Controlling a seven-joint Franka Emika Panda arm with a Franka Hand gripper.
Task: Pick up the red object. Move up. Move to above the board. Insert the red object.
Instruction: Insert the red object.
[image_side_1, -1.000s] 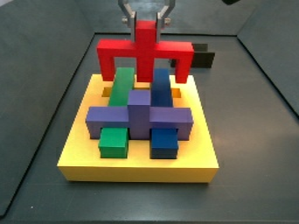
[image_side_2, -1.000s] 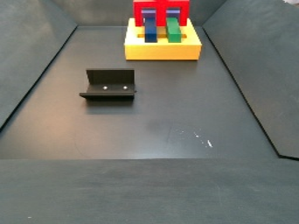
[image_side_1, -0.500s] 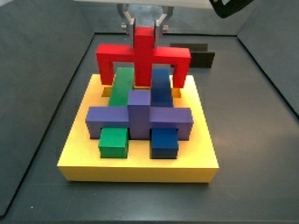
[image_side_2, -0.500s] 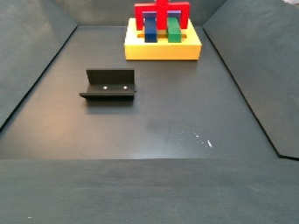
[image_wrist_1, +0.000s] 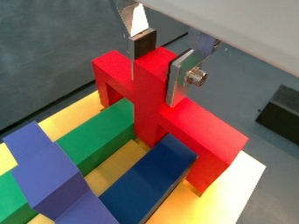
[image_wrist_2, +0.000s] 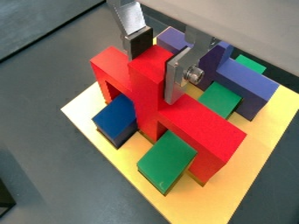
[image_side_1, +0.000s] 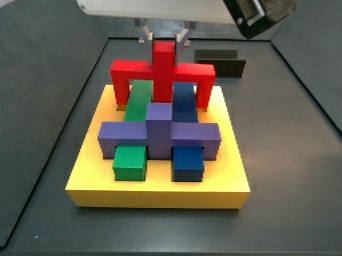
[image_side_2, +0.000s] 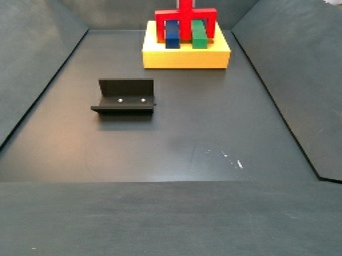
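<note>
The red object (image_side_1: 163, 74) is over the far end of the yellow board (image_side_1: 160, 190), upright. Its middle leg goes down between the green bar (image_side_1: 138, 97) and the blue bar (image_side_1: 183, 97), and its outer legs stand outside them. My gripper (image_side_1: 164, 40) is right above it, shut on the central stub. Both wrist views show the gripper (image_wrist_1: 162, 59) (image_wrist_2: 156, 59) with a finger on each side of the red stub (image_wrist_1: 149, 83). The legs reach down to about the yellow surface (image_wrist_1: 68, 112). In a side view the red object (image_side_2: 186, 22) stands on the board (image_side_2: 187, 60) at the far end of the floor.
A purple cross block (image_side_1: 160, 135) sits across the green and blue bars on the board's near half. A small dark box (image_side_1: 227, 68) lies behind the board. The fixture (image_side_2: 126, 97) stands on the floor well away from the board. Grey walls enclose the floor.
The gripper has moved down with the red object. Its legs have sunk from above the green and blue bars to around them, close to the board's surface.
</note>
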